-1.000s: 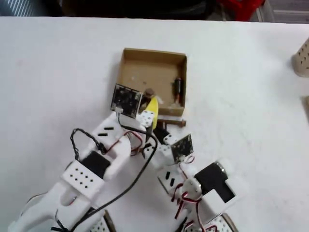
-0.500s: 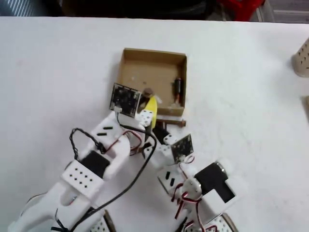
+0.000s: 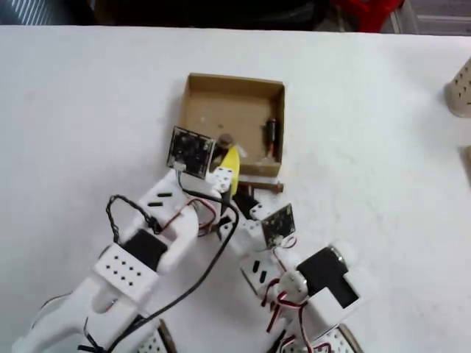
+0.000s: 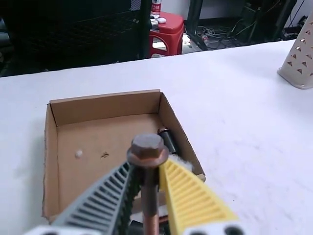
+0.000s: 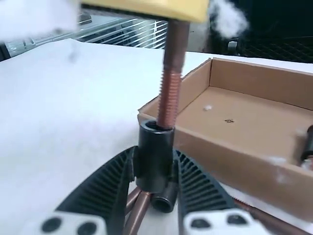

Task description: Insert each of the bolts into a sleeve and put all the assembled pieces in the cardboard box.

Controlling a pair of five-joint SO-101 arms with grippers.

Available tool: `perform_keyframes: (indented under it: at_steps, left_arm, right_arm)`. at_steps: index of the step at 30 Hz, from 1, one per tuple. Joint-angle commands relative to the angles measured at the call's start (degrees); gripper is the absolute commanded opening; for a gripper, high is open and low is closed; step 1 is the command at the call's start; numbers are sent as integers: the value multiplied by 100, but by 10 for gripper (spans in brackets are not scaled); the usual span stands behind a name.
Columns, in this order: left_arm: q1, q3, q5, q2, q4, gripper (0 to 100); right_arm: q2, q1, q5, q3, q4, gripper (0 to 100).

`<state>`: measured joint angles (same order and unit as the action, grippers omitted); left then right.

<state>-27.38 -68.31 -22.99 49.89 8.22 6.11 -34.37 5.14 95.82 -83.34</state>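
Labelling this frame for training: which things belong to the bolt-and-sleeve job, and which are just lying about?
Job: held bolt, held sleeve, cardboard box, assembled piece inside it, loose bolt beside the box.
Lying about: perforated holder, red stool.

Light: bright, even and soft, from above. The white table (image 3: pixel 88 95) glares nearly blank in the high view (surface grain lost). Shadows are weak: a grey smudge on the table against one outer wall of the cardboard box (image 4: pixel 105 105), with darker shade along its inner walls. The room beyond the table edge is dim. The bolt (image 4: pixel 146 147) I grip shows a dull sheen, no hard glint.
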Motion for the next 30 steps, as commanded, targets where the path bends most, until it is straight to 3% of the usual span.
perform_keyframes:
  at_steps: [1,12,25,30]
  left_arm:
    - [13,237,-18,224,211,23]
    - [-13,229,-18,224,229,23]
    - [31,211,-18,180,1424,23]
    - [-13,-264,-18,189,1240,24]
  right_arm:
    - [4,224,26,-114,-154,17]
    - [4,268,26,-176,-145,17]
    - [4,286,26,-176,-154,17]
    - [4,286,26,-176,-163,17]
